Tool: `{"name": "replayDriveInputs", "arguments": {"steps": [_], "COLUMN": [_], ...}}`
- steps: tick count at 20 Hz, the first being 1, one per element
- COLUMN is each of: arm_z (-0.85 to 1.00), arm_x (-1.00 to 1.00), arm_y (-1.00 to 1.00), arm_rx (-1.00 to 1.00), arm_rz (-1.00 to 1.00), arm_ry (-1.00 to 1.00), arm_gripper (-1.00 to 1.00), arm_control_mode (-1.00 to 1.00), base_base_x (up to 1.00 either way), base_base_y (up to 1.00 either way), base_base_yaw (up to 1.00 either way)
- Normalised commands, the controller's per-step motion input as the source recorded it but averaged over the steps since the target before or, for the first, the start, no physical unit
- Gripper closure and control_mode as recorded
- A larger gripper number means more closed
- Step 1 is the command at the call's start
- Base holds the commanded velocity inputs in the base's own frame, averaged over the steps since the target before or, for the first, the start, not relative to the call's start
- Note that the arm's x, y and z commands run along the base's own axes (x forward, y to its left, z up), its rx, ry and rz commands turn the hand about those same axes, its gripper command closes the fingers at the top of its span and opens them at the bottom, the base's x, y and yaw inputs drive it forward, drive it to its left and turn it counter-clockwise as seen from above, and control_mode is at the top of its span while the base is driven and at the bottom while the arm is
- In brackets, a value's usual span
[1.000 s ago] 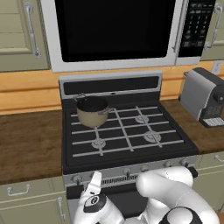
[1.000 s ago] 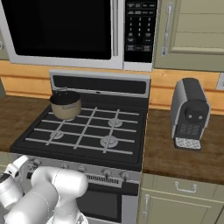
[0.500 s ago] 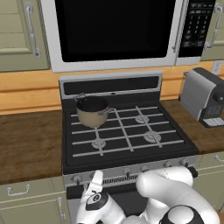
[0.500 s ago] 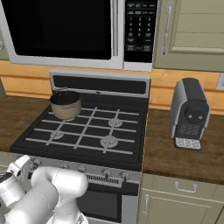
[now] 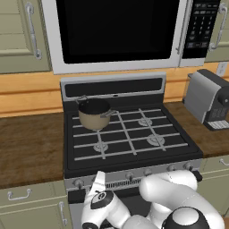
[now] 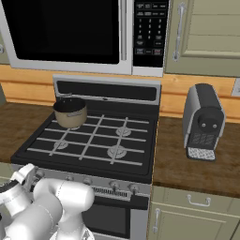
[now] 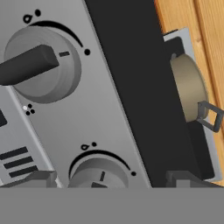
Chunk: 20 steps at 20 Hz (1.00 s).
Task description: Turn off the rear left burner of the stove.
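The gripper (image 7: 109,179), spread wide, straddles a round silver knob (image 7: 99,173) on the stove (image 7: 109,105)'s smooth brushed-metal front strip.

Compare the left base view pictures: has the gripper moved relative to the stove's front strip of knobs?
Yes. The gripper has moved a little up and to the right, closer to the stove's knob strip.

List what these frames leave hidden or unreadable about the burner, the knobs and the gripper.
- Rear left burner: the tan saucepan sits over it in both base views; no flame or burner head can be seen.
- Silver knobs on the wide black stove's front strip: too small to read settings in the base views.
- Lower round grey knob: cut by the hand view's bottom edge.
- Two-finger gripper: open, only the fingertips show.
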Motion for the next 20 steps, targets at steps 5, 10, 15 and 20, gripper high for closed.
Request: {"name": "replayDriveInputs", "arguments": {"steps": [5, 10, 15, 20], "arm_z": [-0.26, -0.19, -0.04, 0.0], "arm_x": [0.0, 0.0, -0.2, -0.04], "arm_y": [0.0, 0.01, 0.0, 0.0], "arm_rx": [0.0, 0.0, -0.02, 0.0], "arm_rz": [0.0, 0.0, 0.0, -0.01], "arm_ry": [0.0, 0.0, -0.02, -0.07], "arm_gripper": [-1.0, -1.0, -1.0, -1.0], "arm_control_mode": [-1.0, -1.0, -1.0, -1.0], "base_base_x": [0.0, 0.0, 0.0, 0.0], "base_base_y": [0.0, 0.0, 0.0, 0.0], "base_base_yaw": [0.0, 0.0, 0.0, 0.0]}}
